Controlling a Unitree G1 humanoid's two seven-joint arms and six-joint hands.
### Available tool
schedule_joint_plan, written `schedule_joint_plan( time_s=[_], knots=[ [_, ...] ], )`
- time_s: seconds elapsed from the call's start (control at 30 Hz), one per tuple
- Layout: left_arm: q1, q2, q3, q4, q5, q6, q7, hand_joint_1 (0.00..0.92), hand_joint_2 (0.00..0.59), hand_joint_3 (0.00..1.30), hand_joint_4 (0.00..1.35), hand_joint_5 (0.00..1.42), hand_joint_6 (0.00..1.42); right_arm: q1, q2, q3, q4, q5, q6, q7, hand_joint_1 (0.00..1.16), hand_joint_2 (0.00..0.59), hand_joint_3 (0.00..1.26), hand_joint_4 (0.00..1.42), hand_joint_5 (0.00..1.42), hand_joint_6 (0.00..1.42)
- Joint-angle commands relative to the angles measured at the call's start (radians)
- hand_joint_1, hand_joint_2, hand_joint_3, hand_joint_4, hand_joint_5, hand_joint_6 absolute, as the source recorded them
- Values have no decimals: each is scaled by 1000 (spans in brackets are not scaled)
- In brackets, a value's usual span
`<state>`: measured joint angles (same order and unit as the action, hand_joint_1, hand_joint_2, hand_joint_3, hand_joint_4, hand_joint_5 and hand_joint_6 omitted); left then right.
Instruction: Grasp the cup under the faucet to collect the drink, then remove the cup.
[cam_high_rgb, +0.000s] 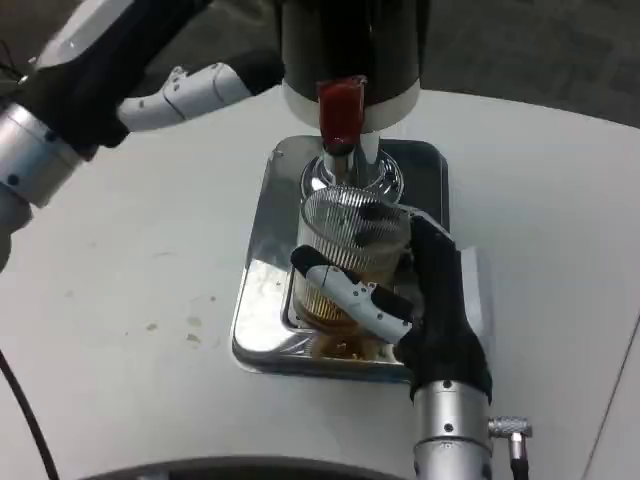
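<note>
Head view is showing me the cup (352, 250), a ribbed clear glass, held above the steel drip tray (262, 300) directly beneath the faucet (345, 165) of the dark dispenser (350, 45). I am reading that position as deliberate: the rim is lined up under the spout so the drink falls straight in, and amber liquid is sitting in the lower part of the glass. Some of it looks pooled on the tray in front, so spilling is a risk when I move the cup away.

My right hand (405, 300) is grasping the cup, coming up from the near edge of the worktop (120, 330), with a white finger lying across the front of the glass and the black palm pressing against its right side. That wrap is holding it steady under the stream.

My left hand (170, 90) is hovering at the upper left, clear of the red tap lever (340, 108), a white finger pointing toward the dispenser and nothing visibly in its grasp. I am judging the filling as finished or close to it, with removal of the cup next.
</note>
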<state>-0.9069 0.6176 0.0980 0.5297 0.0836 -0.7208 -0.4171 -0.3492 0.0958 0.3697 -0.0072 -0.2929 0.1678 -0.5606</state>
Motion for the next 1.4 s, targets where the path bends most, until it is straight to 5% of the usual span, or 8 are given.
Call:
schedule_joint_plan(
  time_s=[0.03, 0.83, 1.4],
  knots=[
    [53, 31, 41, -46, -31, 22, 24, 0, 63, 131, 134, 288, 372, 61, 75, 19, -53, -17, 1, 11, 794, 148, 881, 956, 961, 540],
    [413, 99, 192, -241, -45, 127, 72, 0, 68, 165, 161, 300, 388, 189, 10, 19, -255, -66, 33, 102, 795, 147, 920, 985, 985, 540],
    [736, 49, 140, -426, 117, 223, 135, 0, 72, 167, 151, 252, 340, 264, -14, 40, -403, -134, 42, 175, 802, 149, 946, 1001, 1027, 558]
  ],
)
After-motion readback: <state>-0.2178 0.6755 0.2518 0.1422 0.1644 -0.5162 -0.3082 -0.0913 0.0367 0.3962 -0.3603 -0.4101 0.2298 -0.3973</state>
